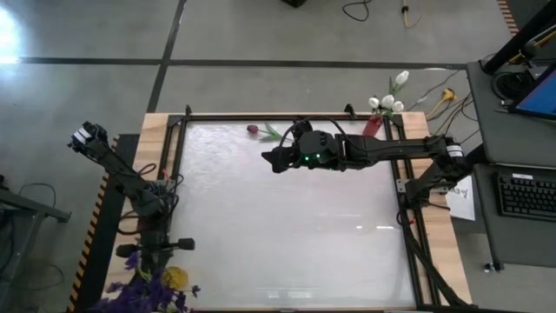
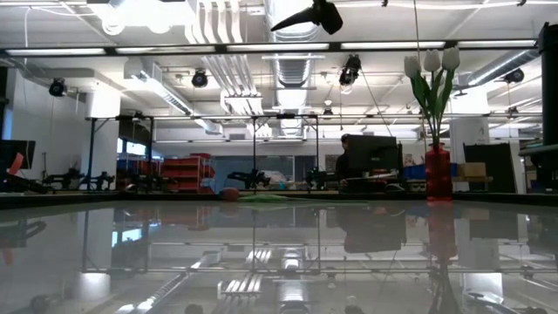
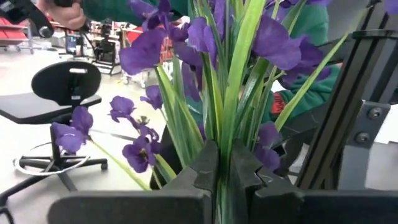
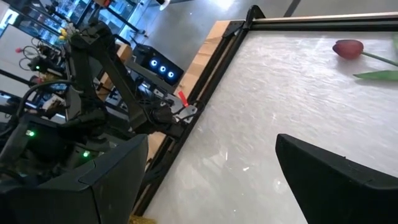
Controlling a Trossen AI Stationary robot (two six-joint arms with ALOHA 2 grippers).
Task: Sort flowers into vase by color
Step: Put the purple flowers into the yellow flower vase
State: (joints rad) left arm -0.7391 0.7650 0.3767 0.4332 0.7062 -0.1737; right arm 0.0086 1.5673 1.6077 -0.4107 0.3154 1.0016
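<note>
A bunch of purple flowers (image 1: 143,294) on green stems sits at the table's near left corner, beside a yellow thing (image 1: 175,276). My left gripper (image 1: 145,259) (image 3: 225,167) is shut on their stems. A pink-red bud (image 1: 252,129) (image 4: 348,48) lies on its side near the far edge, its stem pointing right. My right gripper (image 1: 273,161) (image 4: 211,183) hangs open above the table's middle, just near-right of that bud, touching nothing. It shows high up in the low view (image 2: 305,16). White tulips (image 1: 387,102) (image 2: 432,65) stand in a red vase (image 2: 438,174) at the far right corner. My left gripper pinches the green stems (image 3: 225,149) of the purple flowers between its two fingers (image 3: 205,171). Several stems and leaves run through the gap. The blossoms (image 3: 273,40) fan out beyond the fingertips. What the stems' lower ends rest in is hidden.
A black frame (image 1: 287,116) runs round the white table top on a wooden board. A desk with a keyboard (image 1: 526,196) stands to the right. A person in a green sleeve (image 3: 311,25) is behind the purple flowers. Bare table lies between the arms.
</note>
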